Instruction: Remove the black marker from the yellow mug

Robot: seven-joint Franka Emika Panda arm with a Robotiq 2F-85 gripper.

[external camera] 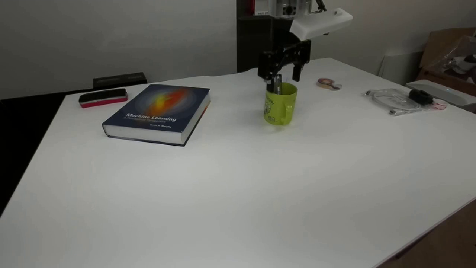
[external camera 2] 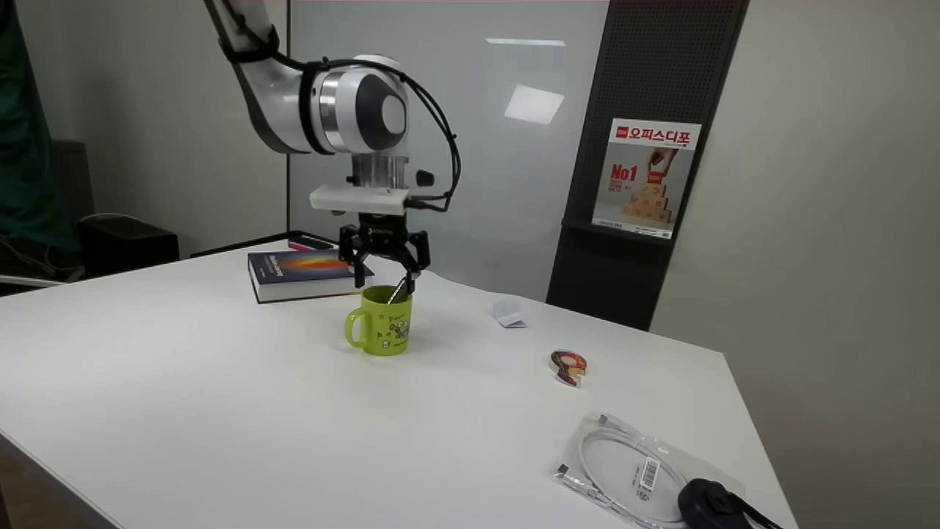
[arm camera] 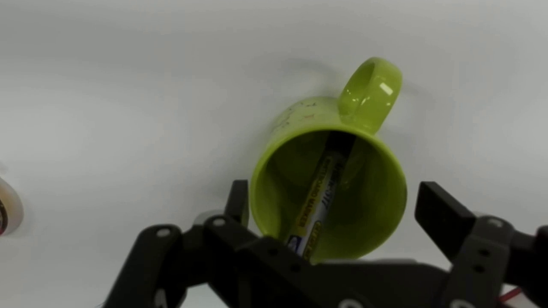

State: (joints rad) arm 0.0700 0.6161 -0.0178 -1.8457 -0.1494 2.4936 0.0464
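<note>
Across the white table (external camera: 223, 193) in an exterior view, one yellow mug (external camera: 274, 108) stands with one black marker (arm camera: 322, 194) leaning inside it; above, the gripper (external camera 2: 385, 285) hangs with its two fingers well apart, holding nothing. One blue book (external camera: 158, 108) lies left, one bagged cable (external camera: 396, 101) right, one tape roll (external camera: 325, 83) farther off; beyond rises a pale wall (external camera: 372, 37).

Beneath my gripper (external camera: 283, 82), the marker (arm camera: 322, 192) leans in the mug (external camera: 276, 108) on the table (external camera: 223, 193). In both exterior views, the book (external camera: 156, 108) lies left of the mug.
</note>
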